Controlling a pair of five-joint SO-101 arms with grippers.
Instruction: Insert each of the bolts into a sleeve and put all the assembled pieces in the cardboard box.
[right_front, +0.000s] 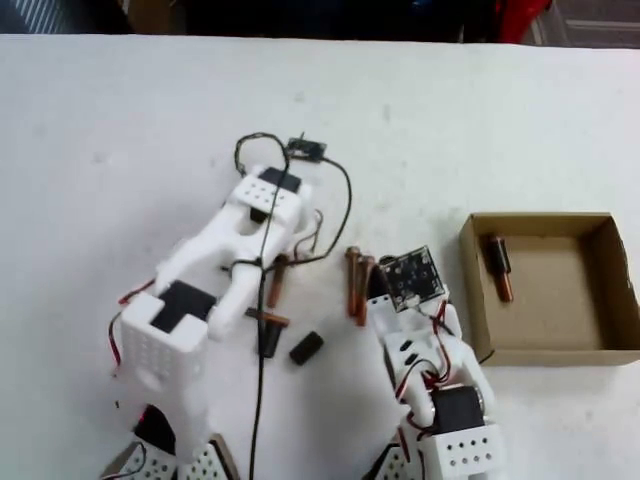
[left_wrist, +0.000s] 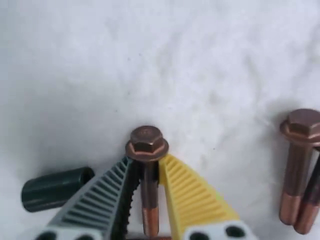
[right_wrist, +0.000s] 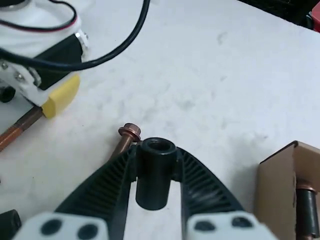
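Observation:
My left gripper (left_wrist: 147, 161) is shut on the shank of a copper bolt (left_wrist: 146, 145), whose hex head pokes out past the fingertips; in the high view this bolt (right_front: 276, 282) sits under the left arm's tip. My right gripper (right_wrist: 156, 152) is shut on a black sleeve (right_wrist: 155, 172) with its open bore facing up. The cardboard box (right_front: 598, 350) stands to the right, and an assembled piece (right_front: 498, 268) lies in it. Two loose bolts (right_front: 357, 285) lie between the arms, beside the right gripper.
A dark sleeve (left_wrist: 55, 189) lies beside my left gripper. In the high view a loose sleeve (right_front: 305, 348) and another sleeve (right_front: 268, 340) with a bolt (right_front: 267, 318) lie near the front. A black cable (right_front: 262, 380) trails over the table.

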